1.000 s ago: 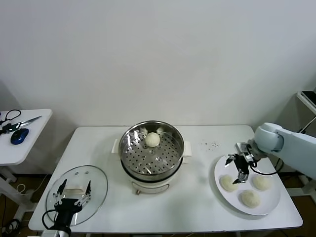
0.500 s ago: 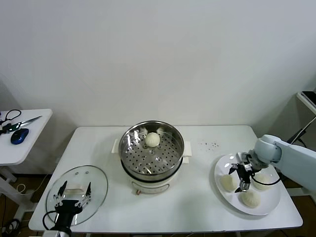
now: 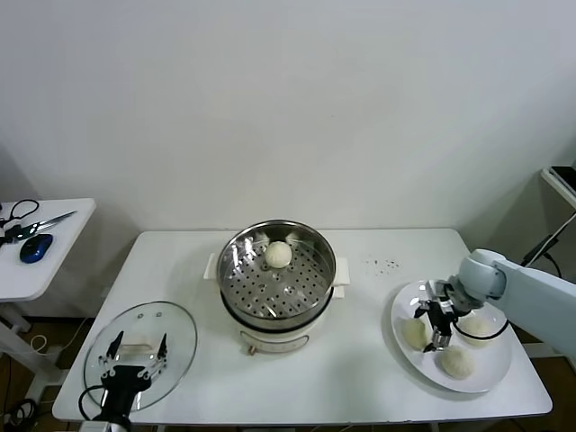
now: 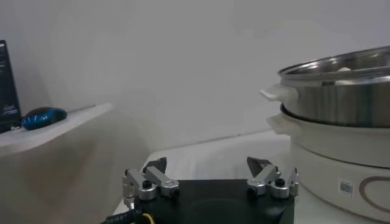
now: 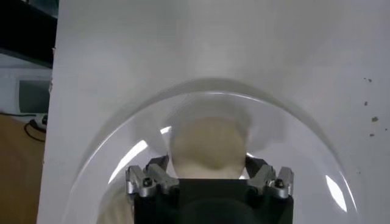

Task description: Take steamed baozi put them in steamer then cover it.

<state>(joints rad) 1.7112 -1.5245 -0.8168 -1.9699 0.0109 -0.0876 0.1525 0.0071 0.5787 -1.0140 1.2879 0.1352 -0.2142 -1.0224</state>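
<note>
While the left gripper (image 3: 132, 353) sits idle at the near-left table edge, jaws spread wide over the glass lid (image 3: 139, 351), the right gripper (image 3: 430, 319) is down on the white plate (image 3: 479, 378) at the right side of the table (image 3: 360, 360).

Right wrist view: the right fingers (image 5: 150, 178) straddle one baozi (image 5: 207, 149), bun sitting between the two tips. Looks like both tips touch its sides, but the contact points are partly hidden behind the gripper body, so can't confirm a firm grasp. Jaws still almost fully open around it. The bun rests on the plate.

Head view: three buns on the plate. One at the plate's left part, under the right gripper (image 3: 415, 333); one toward the far right (image 3: 477, 326); one at the near edge (image 3: 456, 362). All three apart from each other.

Fourth baozi (image 3: 278, 254) is already in the steamer (image 3: 278, 274), on the perforated tray toward the far side. Steamer stands at table centre, uncovered, steel pot on its white base. Lid lies flat on the table, well apart to the steamer's left.

Left wrist view: left fingers (image 4: 149, 182) apart, nothing between them; steamer wall (image 4: 341, 103) close by.

Side table (image 3: 36, 261) at far left carries a blue mouse (image 3: 35, 247) and scissors (image 3: 36, 223). Dark specks (image 3: 385, 265) on the tabletop between steamer and plate.
</note>
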